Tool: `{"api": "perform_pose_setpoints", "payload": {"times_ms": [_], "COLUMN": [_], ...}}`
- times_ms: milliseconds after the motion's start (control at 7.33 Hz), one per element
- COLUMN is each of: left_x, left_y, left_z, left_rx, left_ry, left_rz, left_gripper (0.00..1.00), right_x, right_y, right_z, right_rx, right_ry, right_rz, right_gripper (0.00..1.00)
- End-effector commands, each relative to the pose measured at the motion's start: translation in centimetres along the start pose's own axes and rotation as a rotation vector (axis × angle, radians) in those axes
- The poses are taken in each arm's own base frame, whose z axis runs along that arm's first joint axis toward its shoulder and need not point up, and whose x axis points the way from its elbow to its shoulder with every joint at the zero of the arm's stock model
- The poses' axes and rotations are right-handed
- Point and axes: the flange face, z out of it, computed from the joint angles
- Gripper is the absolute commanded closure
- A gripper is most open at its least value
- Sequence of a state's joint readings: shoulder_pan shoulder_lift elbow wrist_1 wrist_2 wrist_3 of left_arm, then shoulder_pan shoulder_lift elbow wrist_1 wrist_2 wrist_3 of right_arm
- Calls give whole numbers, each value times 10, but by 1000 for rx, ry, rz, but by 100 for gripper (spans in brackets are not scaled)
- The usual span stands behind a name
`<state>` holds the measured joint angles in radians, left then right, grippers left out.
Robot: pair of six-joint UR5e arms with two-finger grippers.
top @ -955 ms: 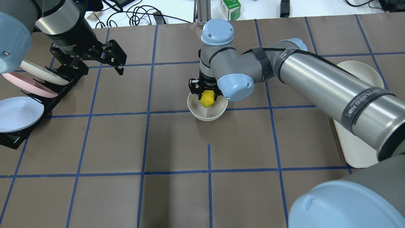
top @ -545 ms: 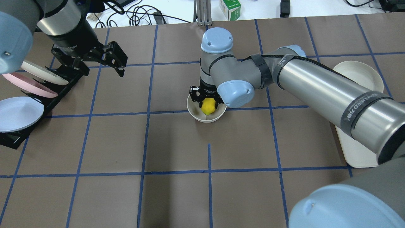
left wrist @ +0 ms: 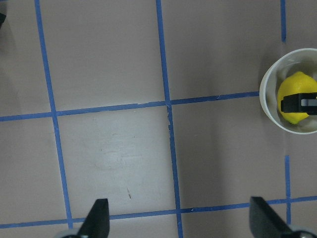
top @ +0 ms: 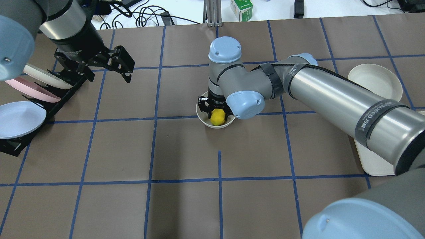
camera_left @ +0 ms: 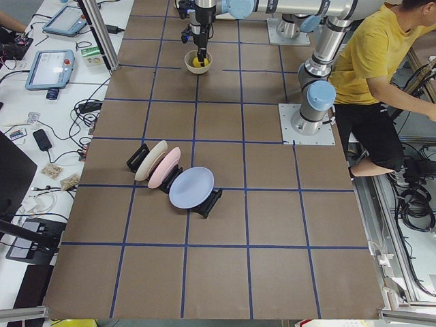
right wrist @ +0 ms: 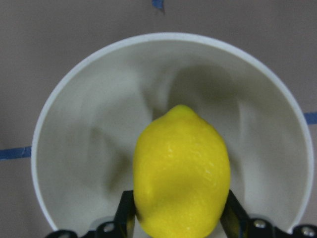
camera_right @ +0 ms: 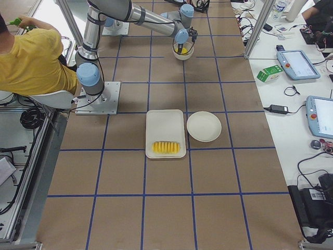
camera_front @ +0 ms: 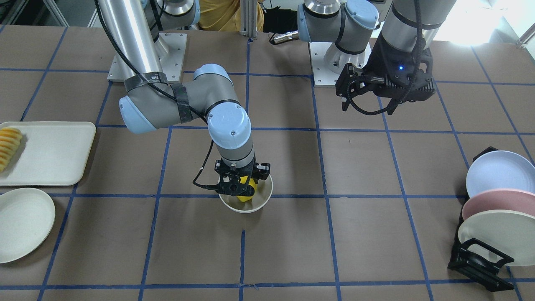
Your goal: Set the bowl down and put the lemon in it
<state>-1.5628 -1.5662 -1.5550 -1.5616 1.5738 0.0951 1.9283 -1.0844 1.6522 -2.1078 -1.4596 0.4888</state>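
The off-white bowl [top: 216, 126] stands upright on the table near the middle; it also shows in the front view [camera_front: 247, 209] and the left wrist view [left wrist: 270, 106]. My right gripper [top: 216, 114] reaches down into it, shut on the yellow lemon [top: 217, 117]. In the right wrist view the lemon [right wrist: 181, 173] sits between the two fingers, low inside the bowl [right wrist: 74, 148]; I cannot tell whether it touches the bottom. My left gripper [top: 108, 71] hangs open and empty above the table to the left, well away from the bowl.
A black rack of pastel plates [camera_front: 493, 209] stands at the robot's left edge. A tray [camera_front: 50, 159] with a ridged bread roll and a flat off-white plate [camera_front: 23, 223] lie at the robot's right.
My right gripper has gone down with the lemon, from above the rim to inside the bowl. The left arm has barely moved.
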Motion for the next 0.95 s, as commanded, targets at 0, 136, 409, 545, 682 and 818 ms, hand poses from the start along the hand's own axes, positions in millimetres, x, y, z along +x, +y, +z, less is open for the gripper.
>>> {"api": "perform_pose_setpoints", "payload": {"times_ms": [0, 136, 409, 545, 682, 818], "left_x": [0, -1, -4, -4, -4, -4], "left_y": [-1, -2, 2, 2, 2, 2], "left_z": [-1, -3, -8, -9, -9, -9], "left_rx": [1, -2, -5, -4, -4, -4], "left_ry": [0, -1, 0, 0, 0, 0], "left_rz": [0, -1, -9, -9, -9, -9], "left_gripper": [0, 0, 0, 0, 0, 0], "right_x": [3, 4, 39, 87, 134, 177], "right_y": [-1, 0, -12, -18, -12, -2], "right_z": [-29, -39, -97, -143, -178, -210], "right_rx": [43, 56, 85, 90, 54, 28], "right_ry": [-19, -27, -41, -42, -22, -15], "right_rz": [5, 6, 53, 98, 62, 79], "right_gripper": [0, 0, 0, 0, 0, 0]}}
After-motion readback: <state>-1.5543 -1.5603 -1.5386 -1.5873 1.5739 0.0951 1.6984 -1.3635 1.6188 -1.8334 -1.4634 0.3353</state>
